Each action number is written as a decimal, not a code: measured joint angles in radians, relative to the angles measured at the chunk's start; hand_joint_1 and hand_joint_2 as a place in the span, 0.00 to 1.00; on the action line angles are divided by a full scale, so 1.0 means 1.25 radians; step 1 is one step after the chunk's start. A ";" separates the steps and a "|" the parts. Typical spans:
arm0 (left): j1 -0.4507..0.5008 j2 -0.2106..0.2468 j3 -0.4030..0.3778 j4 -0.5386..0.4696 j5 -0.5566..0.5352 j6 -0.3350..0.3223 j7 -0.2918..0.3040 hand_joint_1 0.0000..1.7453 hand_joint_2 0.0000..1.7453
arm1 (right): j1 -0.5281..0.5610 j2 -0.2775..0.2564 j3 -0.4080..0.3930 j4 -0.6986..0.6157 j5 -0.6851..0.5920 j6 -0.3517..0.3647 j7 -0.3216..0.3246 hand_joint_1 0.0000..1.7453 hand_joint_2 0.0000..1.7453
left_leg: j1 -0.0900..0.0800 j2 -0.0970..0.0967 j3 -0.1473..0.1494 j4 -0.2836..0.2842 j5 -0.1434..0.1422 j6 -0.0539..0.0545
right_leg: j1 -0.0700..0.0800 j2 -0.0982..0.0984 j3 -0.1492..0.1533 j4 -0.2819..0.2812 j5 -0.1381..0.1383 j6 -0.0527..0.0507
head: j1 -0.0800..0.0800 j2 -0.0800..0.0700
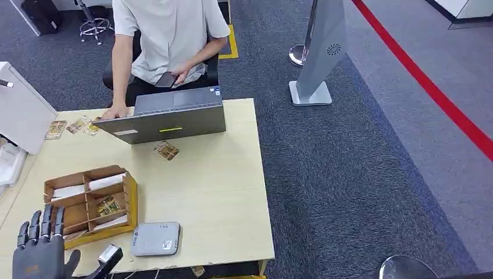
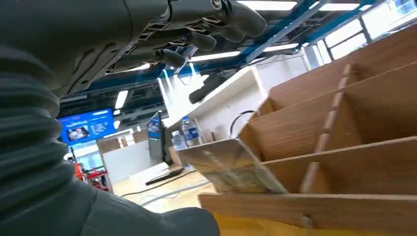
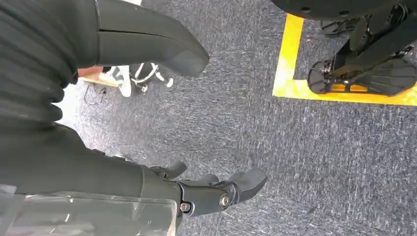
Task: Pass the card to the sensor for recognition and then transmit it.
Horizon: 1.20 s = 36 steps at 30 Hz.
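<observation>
Head view: the left hand [image 1: 42, 247] is hovering at the table's near-left corner, about seven o'clock from the wooden card organizer [image 1: 90, 203], fingers spread and holding nothing. A card [image 1: 109, 205] is lying in one of the organizer's compartments; another card [image 1: 167, 151] is resting loose on the table [image 1: 232, 174] at two o'clock from the organizer, just in front of the laptop [image 1: 165, 119]. The grey card sensor [image 1: 155, 238] is sitting just beside the organizer at four o'clock from it. A person [image 1: 168, 40] is sitting behind the laptop. Judging by this, nothing is picked yet — grasp, scan and handover are all remaining.

Left wrist view: the fingers [image 2: 196, 29] are reaching out uncurled beside the organizer's wooden dividers [image 2: 344, 123], with a card [image 2: 231, 164] leaning in a slot close by — a closeness the head view is not revealing.

Right wrist view: the right hand [image 3: 216, 189] is hanging over grey carpet [image 3: 295, 147], loosely curled around nothing, away from the table.
</observation>
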 joint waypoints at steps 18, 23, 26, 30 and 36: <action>-0.014 0.023 -0.051 0.003 0.000 -0.029 0.025 0.00 1.00 | -0.003 0.000 -0.006 0.010 -0.003 0.000 0.004 0.00 1.00 | 0.000 0.000 0.000 0.000 0.000 0.000 | 0.000 0.000 0.000 0.000 0.000 0.000 | 0.000 0.000; -0.014 0.033 -0.049 0.004 0.000 -0.034 0.025 0.00 1.00 | -0.007 0.000 -0.015 0.014 0.001 0.001 0.002 0.00 1.00 | 0.000 0.000 0.000 0.000 0.000 0.000 | 0.000 0.000 0.000 0.000 0.000 0.000 | 0.000 0.000; -0.014 0.035 -0.049 0.004 0.000 -0.034 0.025 0.00 1.00 | -0.009 0.000 -0.016 0.015 0.001 0.001 0.002 0.00 1.00 | 0.000 0.000 0.000 0.000 0.000 0.000 | 0.000 0.000 0.000 0.000 0.000 0.000 | 0.000 0.000; -0.014 0.036 -0.049 0.004 0.000 -0.034 0.025 0.00 1.00 | -0.009 0.000 -0.016 0.016 0.001 0.001 0.002 0.00 1.00 | 0.000 0.000 0.000 0.000 0.000 0.000 | 0.000 0.000 0.000 0.000 0.000 0.000 | 0.000 0.000; -0.014 0.037 -0.049 0.004 0.000 -0.034 0.025 0.00 1.00 | -0.009 0.000 -0.017 0.018 0.001 0.001 0.002 0.00 1.00 | 0.000 0.000 0.000 0.000 0.000 0.000 | 0.000 0.000 0.000 0.000 0.000 0.000 | 0.000 0.000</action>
